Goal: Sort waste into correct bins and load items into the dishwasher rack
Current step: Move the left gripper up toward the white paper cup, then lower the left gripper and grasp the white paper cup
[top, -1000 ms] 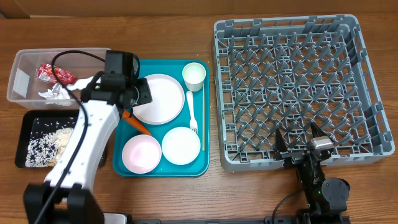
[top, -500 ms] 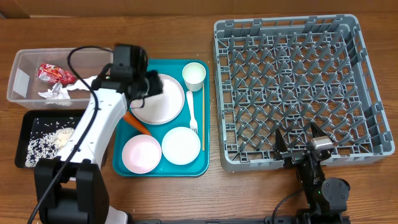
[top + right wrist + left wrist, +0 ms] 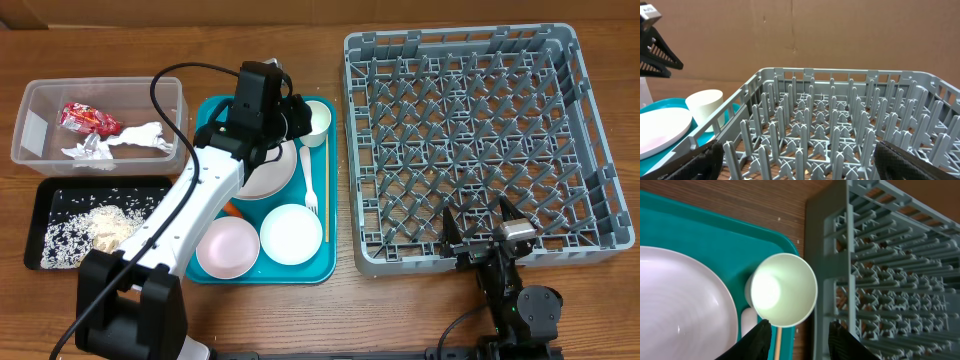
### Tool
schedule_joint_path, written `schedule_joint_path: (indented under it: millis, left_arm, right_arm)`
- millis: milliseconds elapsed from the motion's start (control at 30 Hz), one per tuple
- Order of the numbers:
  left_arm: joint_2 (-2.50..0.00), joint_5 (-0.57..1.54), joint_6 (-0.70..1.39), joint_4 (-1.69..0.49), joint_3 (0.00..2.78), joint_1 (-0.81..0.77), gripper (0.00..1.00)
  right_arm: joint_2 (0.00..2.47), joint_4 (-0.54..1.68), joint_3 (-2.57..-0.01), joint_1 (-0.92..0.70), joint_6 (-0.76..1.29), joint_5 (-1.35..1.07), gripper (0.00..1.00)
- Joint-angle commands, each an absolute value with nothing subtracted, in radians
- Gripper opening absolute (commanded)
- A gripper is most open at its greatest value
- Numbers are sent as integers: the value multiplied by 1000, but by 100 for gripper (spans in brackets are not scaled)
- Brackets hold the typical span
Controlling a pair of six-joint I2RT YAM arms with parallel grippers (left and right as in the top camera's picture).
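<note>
TABLETOP SORTING STATION: The left gripper (image 3: 797, 341) hovers over the far right corner of a teal tray (image 3: 200, 274), its 2 fingers (image 3: 757, 339) parted and holding nothing, just beside the rim of a small white cup (image 3: 313, 120) that stands upright in that corner. The white plate (image 3: 276, 172) lies on the tray next to the cup, partly covered from above by the left arm; nearer the front edge sit 2 bowls, a pale-pink bowl (image 3: 227, 247) and a white bowl (image 3: 291, 233), side by side. A white plastic fork (image 3: 309, 182) and a thin wooden chopstick (image 3: 326, 200) lie lengthwise along the tray's right side, and a small orange carrot (image 3: 231, 208) shows just beside the arm. To the left, a clear plastic tub (image 3: 40, 100) holds a crinkled red wrapper (image 3: 88, 118) and a crumpled white napkin (image 3: 125, 140), while the black tray (image 3: 45, 188) in front of it holds whitish rice grains (image 3: 85, 228). The grey dishwasher rack (image 3: 480, 130) stands on the wooden table (image 3: 380, 312) to the right of the teal tray, with no dishes on its pegs. The right gripper (image 3: 480, 228) sits at the rack's near edge, jaws spread wide and gripping nothing.
</note>
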State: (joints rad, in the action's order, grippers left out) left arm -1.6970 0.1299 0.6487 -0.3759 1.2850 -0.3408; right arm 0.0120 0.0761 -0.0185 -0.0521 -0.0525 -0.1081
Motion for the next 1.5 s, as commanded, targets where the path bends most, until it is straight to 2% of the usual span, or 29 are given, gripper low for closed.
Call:
schedule_joint_path:
  millis: [0, 233, 400, 667, 833, 1133, 1267, 1467]
  left_arm:
    - [-1748, 97, 690, -363, 1304, -341, 40]
    - [-1794, 159, 715, -393, 1356, -328, 37]
    - [-1851, 99, 640, -631, 1552, -327, 38]
    - [-1990, 97, 587, -862, 1786, -327, 39]
    - [-2083, 103, 573, -879, 1802, -326, 40]
    - [-2107, 96, 572, -882, 1802, -328, 41]
    - [-2107, 76, 572, -887, 1802, -329, 34]
    - [-2119, 22, 572, -897, 1802, -336, 34]
  right_arm:
    - [5, 72, -8, -49, -49, -113, 100]
    - [5, 72, -8, -49, -49, -113, 100]
    - [5, 72, -8, -49, -49, -113, 100]
    - [5, 72, -8, -49, -49, -113, 100]
    - [5, 72, -8, -49, -49, -113, 100]
    - [5, 72, -8, -49, -49, -113, 100]
    - [5, 72, -8, -49, -49, -113, 100]
    - [5, 72, -8, -49, -49, -113, 100]
